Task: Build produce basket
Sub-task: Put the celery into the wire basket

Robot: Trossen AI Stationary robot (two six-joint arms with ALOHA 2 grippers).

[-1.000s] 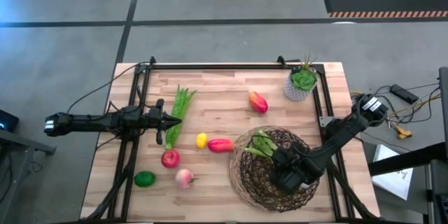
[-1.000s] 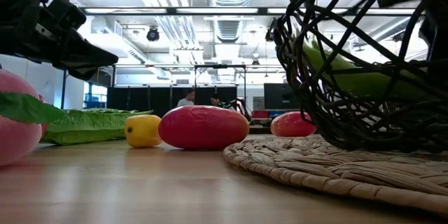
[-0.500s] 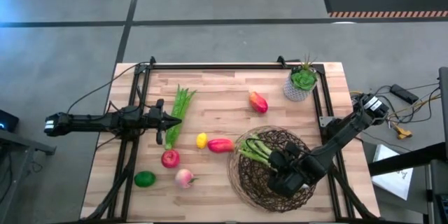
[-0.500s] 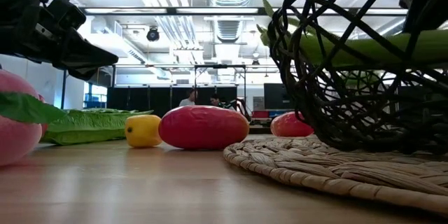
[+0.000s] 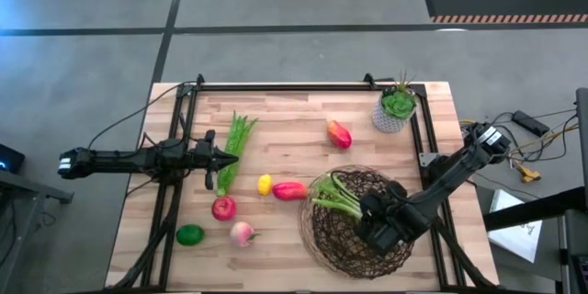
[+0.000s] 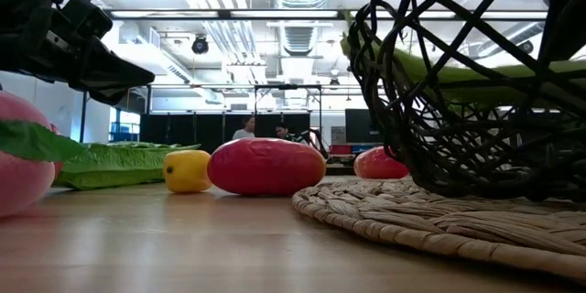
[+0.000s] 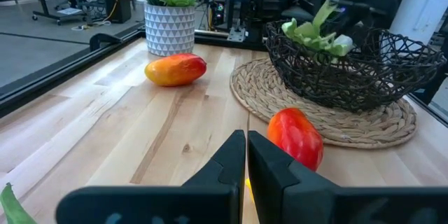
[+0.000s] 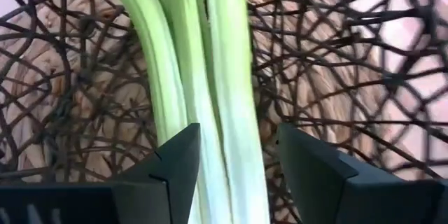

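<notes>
Over at about 4 o'clock on the table [image 5: 276, 133], the right gripper [image 5: 366, 213] is down inside the basket [image 5: 326, 234], jaws closing around the pale stalks of the leafy green [image 5: 333, 198]. From the right wrist view you can see those stalks [image 8: 210, 77] running straight between the two fingers [image 8: 175, 161], with the dark wire mesh all round them. The leafy end pokes out over the basket's rim toward 10 o'clock. The basket sits on a round woven mat [image 6: 412, 220].

Rest of the produce is out on the wood, none of it in the basket: red pepper [image 5: 288, 190] and small lemon [image 5: 265, 184] just beside the mat at its 9 o'clock, mango [image 5: 339, 133] up around 12 from the basket, apple [image 5: 223, 208], peach [image 5: 242, 233] and lime [image 5: 190, 235] down toward 7 to 8 o'clock of the table. Green bean bundle [image 5: 234, 150] lies at 9 to 10 o'clock.

Left gripper [image 5: 210, 158] hangs right beside the beans, jaws pressed together on nothing, as its own wrist view shows [image 7: 246, 161]. Potted succulent [image 5: 397, 110] sits in the 1 o'clock corner.
</notes>
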